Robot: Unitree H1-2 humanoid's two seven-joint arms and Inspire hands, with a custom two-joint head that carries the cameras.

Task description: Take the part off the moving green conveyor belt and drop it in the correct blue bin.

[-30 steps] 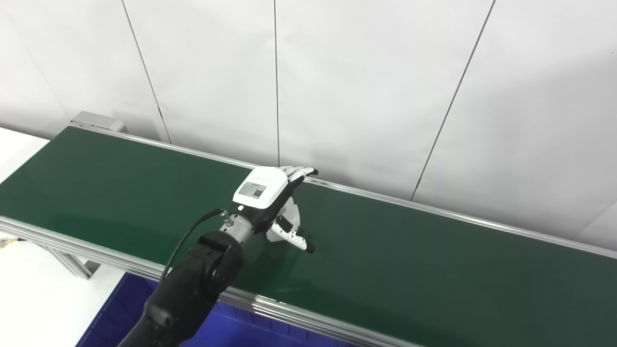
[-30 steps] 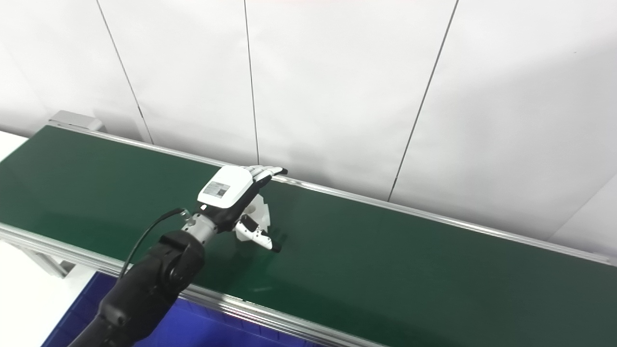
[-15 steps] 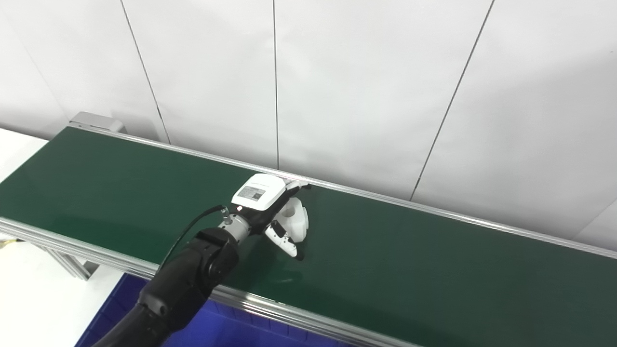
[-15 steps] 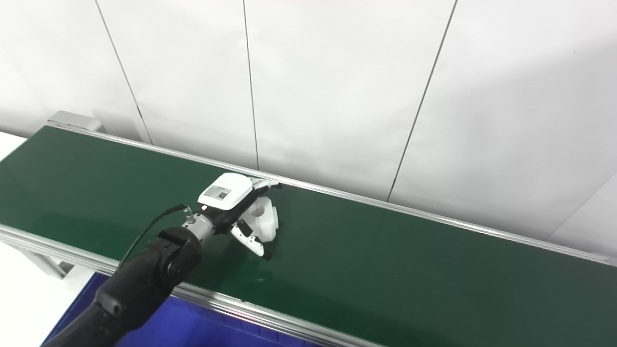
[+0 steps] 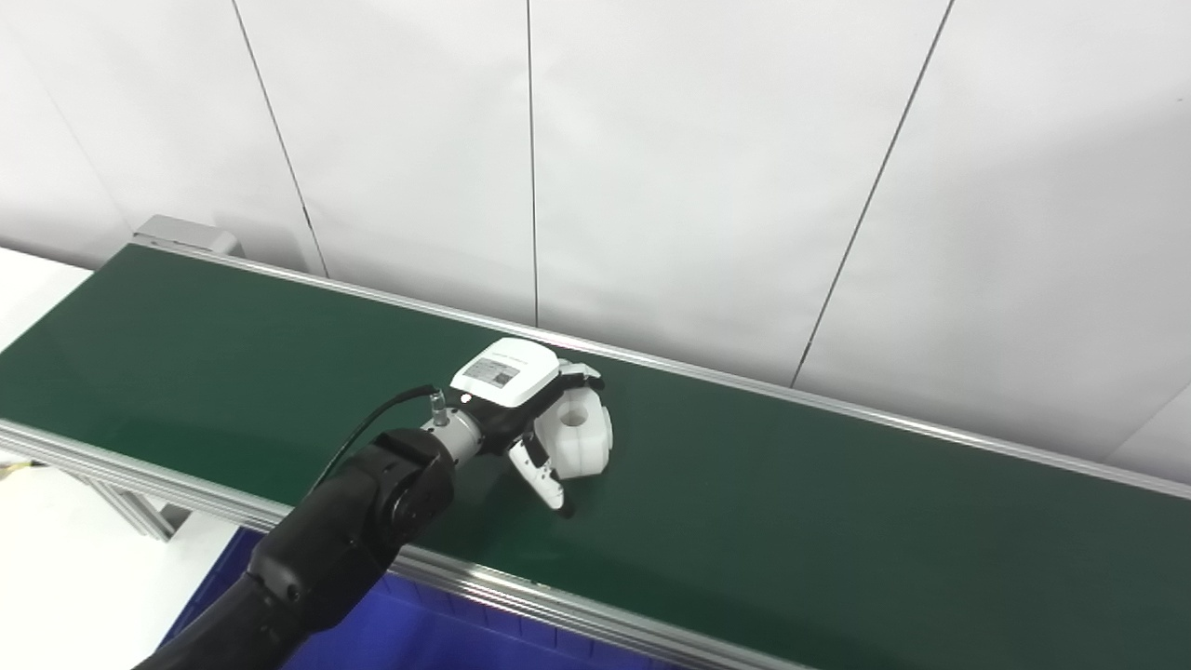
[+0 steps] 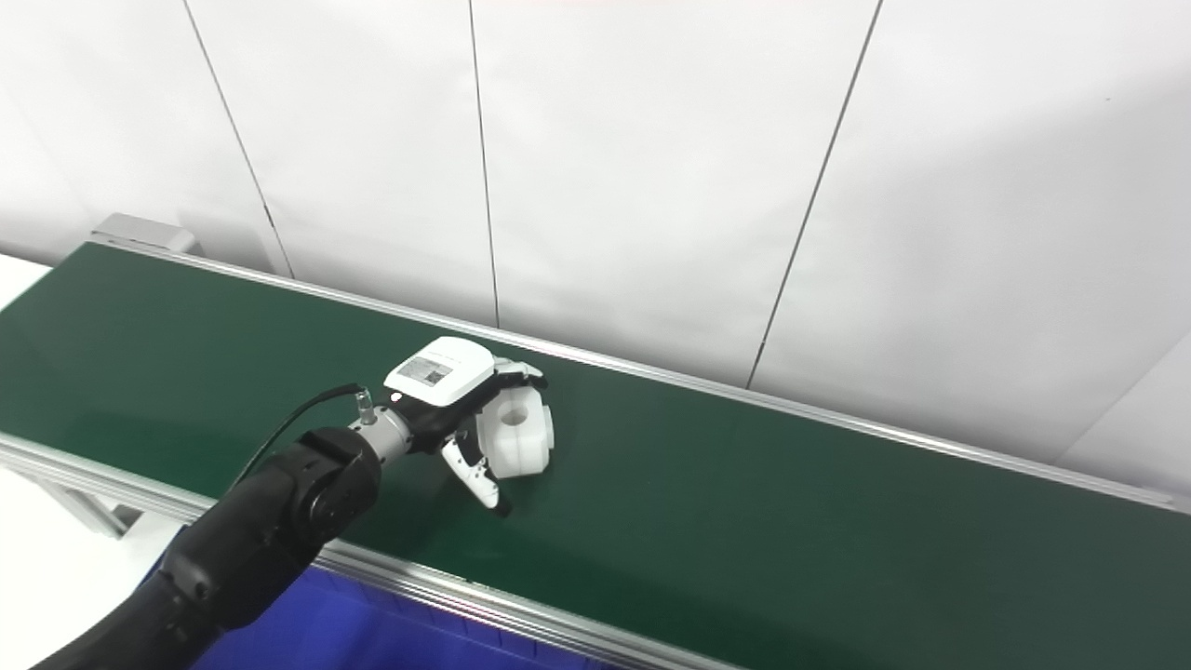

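- My left hand [image 5: 521, 409] covers the near-left side of the white part [image 5: 582, 437]; I cannot tell how firmly the fingers grip it.
- The blue bin [image 5: 419, 633] is cut off by the bottom edge, its inside hidden behind the belt [image 5: 837, 502] rail.
- The belt runs out of view at right.

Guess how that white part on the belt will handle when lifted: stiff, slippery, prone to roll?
The white part looks like a chunky moulded block with a hole on top, so probably stiff. Its smooth finish could slip in the left robot hand. Flat faces suggest it won't roll on the green belt.
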